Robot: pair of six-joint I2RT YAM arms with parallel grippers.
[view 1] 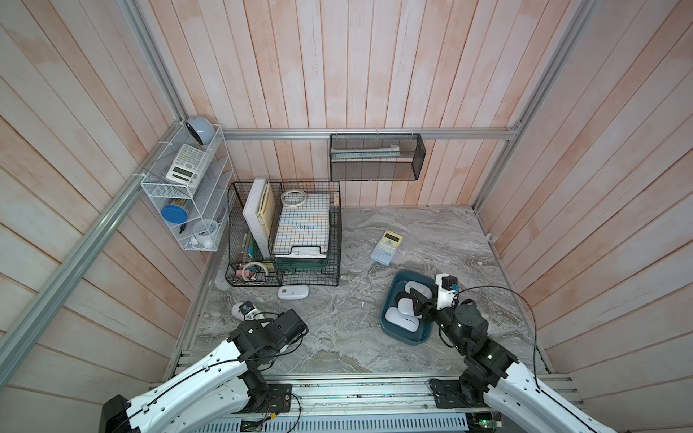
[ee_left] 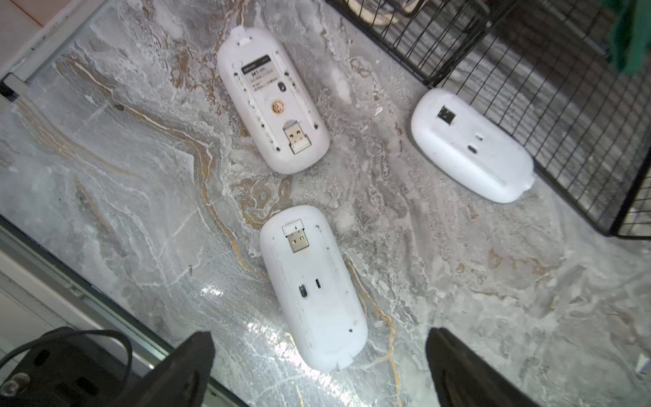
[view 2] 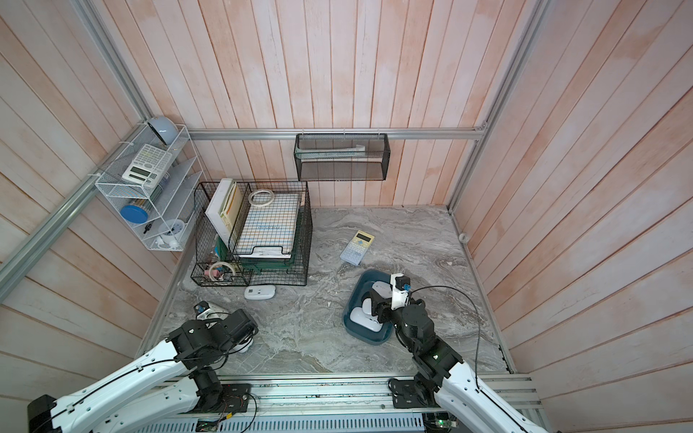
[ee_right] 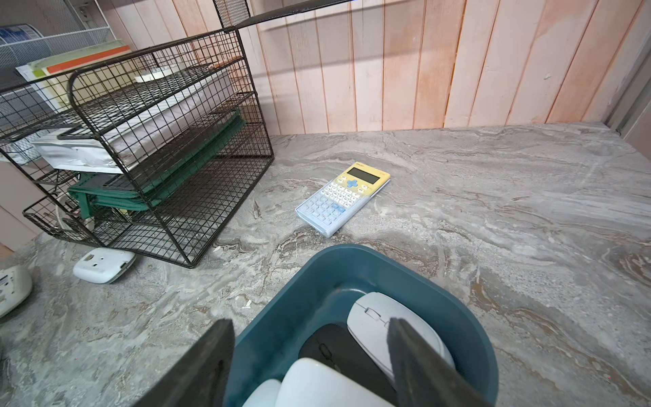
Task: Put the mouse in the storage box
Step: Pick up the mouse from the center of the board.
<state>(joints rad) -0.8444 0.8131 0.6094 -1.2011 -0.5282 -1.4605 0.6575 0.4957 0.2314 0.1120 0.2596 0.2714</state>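
Pink wooden panelling is seen round a marbled grey counter [view 1: 337, 348], and the work is divided between its two near corners. At the near right the storage box [ee_right: 278, 317] is set within easy reach of the right arm. A white mouse [ee_right: 380, 324], a black mouse [ee_right: 334, 349] and further white ones are already lodged in it. The right jaws are held over the box, spread apart with nothing clamped between them, a pose judged suited to release into it.

At the near left three mice are found on the counter, all turned belly-up. The nearest mouse [ee_left: 313, 289] is lined up lengthwise between the left jaws. These are held wide open above it and touch nothing, presumably so that its long sides can be pinched. A labelled mouse [ee_left: 273, 98] is placed farther off. A third mouse [ee_left: 472, 144] is lodged just beside the wire-grid basket [ee_left: 528, 70], where a grasp is judged harder.
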